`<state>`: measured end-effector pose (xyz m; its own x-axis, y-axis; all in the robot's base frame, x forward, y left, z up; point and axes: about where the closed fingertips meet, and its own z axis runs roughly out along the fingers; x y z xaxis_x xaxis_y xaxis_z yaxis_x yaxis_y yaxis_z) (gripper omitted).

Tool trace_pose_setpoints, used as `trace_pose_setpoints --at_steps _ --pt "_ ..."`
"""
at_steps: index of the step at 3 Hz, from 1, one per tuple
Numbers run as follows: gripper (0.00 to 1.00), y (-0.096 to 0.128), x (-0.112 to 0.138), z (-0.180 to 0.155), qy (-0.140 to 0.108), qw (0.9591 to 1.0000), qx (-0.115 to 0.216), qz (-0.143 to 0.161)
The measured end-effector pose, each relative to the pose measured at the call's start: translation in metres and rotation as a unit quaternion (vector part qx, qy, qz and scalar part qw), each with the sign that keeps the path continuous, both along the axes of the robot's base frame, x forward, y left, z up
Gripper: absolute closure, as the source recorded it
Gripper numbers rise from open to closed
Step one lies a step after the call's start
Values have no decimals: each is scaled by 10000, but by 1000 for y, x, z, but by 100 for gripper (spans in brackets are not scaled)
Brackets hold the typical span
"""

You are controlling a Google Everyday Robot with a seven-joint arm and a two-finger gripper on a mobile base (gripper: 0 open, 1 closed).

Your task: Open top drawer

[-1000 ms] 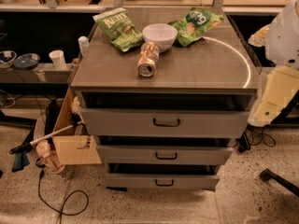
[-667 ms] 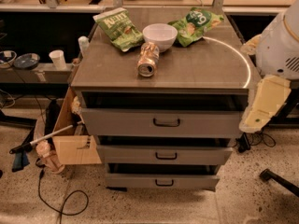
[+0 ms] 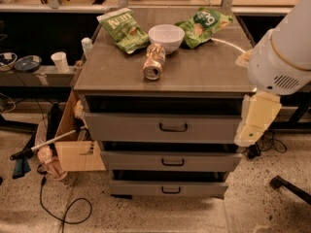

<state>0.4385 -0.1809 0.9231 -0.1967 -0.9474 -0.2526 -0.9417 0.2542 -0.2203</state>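
top drawer (image 3: 121, 128): uppermost of three grey fronts, directly under the cabinet top (image 3: 209, 69), dark gap above its front
handle (image 3: 173, 127): small dark loop at the front's centre, nothing touching it
gripper (image 3: 253, 123): pale, hangs under the white arm (image 3: 282, 57) just beside the drawer's right end, well apart from the handle
grip state: fully open and empty
on top: white bowl (image 3: 166, 35), can (image 3: 154, 62) on its side, green chip bag (image 3: 122, 29) left of the bowl
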Motion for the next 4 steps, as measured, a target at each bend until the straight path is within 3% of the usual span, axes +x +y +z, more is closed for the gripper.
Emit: trace_pose_setpoints --at_steps 3,4 --pt "0 17 18 -58 247 9994 -178 141" --pt "0 21 31 -86 463 9986 -219 157"
